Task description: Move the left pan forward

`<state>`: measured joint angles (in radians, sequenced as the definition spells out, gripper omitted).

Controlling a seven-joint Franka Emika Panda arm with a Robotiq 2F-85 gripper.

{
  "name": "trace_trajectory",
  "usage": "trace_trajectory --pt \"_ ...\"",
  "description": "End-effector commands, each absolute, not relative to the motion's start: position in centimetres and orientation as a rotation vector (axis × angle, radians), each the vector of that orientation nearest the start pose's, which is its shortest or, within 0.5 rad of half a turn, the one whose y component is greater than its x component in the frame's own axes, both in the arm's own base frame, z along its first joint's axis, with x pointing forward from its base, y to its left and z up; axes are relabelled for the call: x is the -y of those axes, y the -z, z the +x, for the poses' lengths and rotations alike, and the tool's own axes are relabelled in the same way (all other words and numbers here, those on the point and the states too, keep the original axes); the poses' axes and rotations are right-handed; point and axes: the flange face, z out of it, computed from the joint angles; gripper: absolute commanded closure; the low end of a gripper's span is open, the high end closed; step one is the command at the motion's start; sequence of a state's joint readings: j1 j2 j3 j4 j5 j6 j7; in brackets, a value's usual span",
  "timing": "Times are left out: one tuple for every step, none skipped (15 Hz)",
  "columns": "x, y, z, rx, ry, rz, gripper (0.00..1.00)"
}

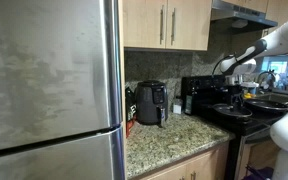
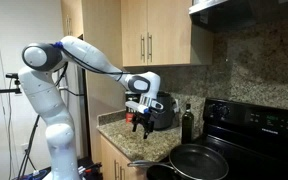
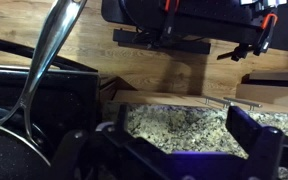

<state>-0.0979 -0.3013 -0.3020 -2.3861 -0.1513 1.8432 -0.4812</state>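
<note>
At the bottom of an exterior view, the left pan (image 2: 159,172) sits just beside the wider pan (image 2: 199,160) by the black stove (image 2: 254,125). The gripper (image 2: 139,126) hangs over the stone counter (image 2: 149,145), fingers spread, holding nothing. The bottle (image 2: 188,122) label is too small to read.

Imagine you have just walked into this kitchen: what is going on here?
A robot arm is reaching over the granite counter next to the black stove. Its gripper hangs open in the air and holds nothing. The small black pan lies untouched below it, beside a wider dark pan. An air fryer stands behind the gripper. The pan has not been grasped yet.
</note>
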Motion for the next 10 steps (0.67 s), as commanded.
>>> trace_trajectory --pt "17.6 -41.2 38.3 0.251 -0.385 -3.048 0.00" --pt "18.6 -41.5 39.3 0.096 -0.410 -3.108 0.00" --pt "19.3 -41.9 38.9 0.053 -0.412 -3.120 0.00" --pt "20.5 -42.2 39.0 -0.060 -0.394 -3.159 0.00" --pt "21.6 -42.7 38.8 -0.146 -0.386 -3.175 0.00" --pt "22.7 -43.1 38.6 -0.249 -0.378 -3.172 0.00" --pt "23.6 -43.2 38.6 -0.329 -0.384 -3.132 0.00" --pt "21.5 -43.3 38.0 -0.200 -0.363 -3.152 0.00" --pt "22.4 -43.6 37.9 -0.255 -0.354 -3.149 0.00" --pt "23.0 -43.6 37.8 -0.283 -0.352 -3.147 0.00"
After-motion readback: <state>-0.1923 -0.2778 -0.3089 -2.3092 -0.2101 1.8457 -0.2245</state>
